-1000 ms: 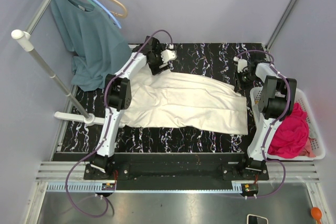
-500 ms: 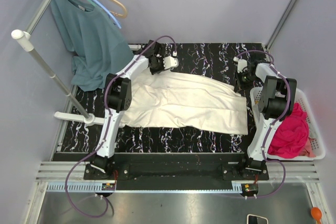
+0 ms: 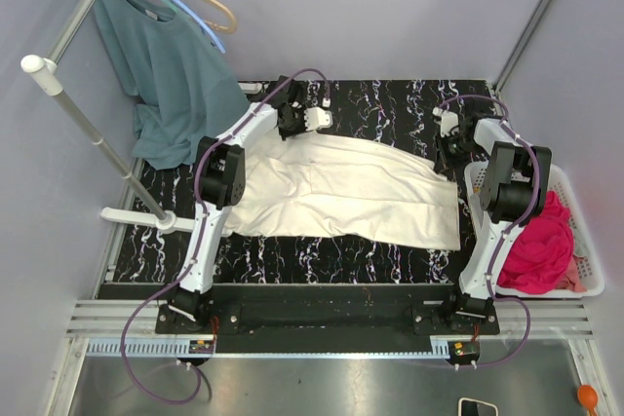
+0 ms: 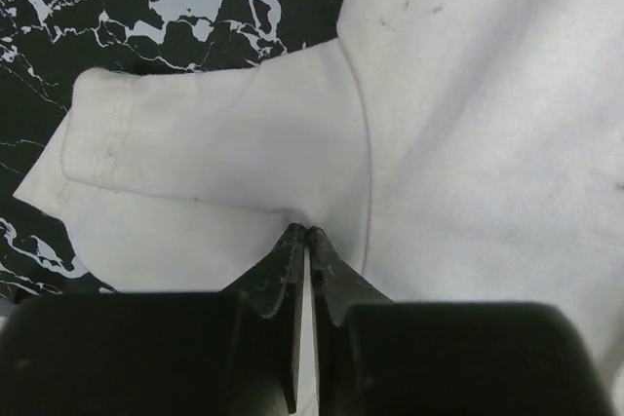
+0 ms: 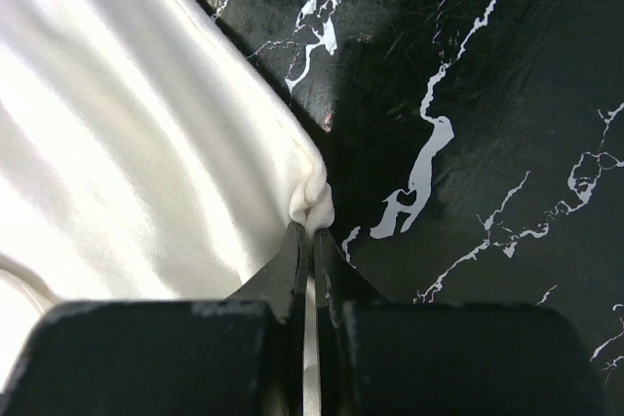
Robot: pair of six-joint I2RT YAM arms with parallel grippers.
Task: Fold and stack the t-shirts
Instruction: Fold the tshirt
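Cream t-shirt [image 3: 351,187] in left tool [image 4: 306,233]

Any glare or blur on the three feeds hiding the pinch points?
Right wrist: the cream t-shirt glares near white, folds partly washed out, yet the bunched edge at the right gripper reads sharp. Left wrist: even light, the left gripper in dark silhouette, its housing blurred. Top external: evenly lit, sharp.
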